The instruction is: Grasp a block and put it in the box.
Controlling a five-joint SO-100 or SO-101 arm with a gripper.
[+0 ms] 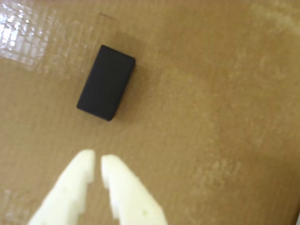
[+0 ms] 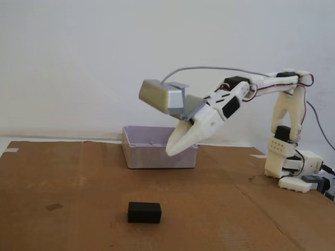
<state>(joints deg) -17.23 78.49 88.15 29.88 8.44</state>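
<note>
A black rectangular block lies flat on the brown cardboard; it also shows in the fixed view near the front. My white gripper enters the wrist view from the bottom, fingertips nearly together with only a thin gap, holding nothing. In the fixed view my gripper hangs in the air in front of the pale lavender box, well above and behind the block.
The cardboard sheet covers the table. The arm's white base stands at the right in the fixed view. A shiny tape patch sits at the upper left of the wrist view.
</note>
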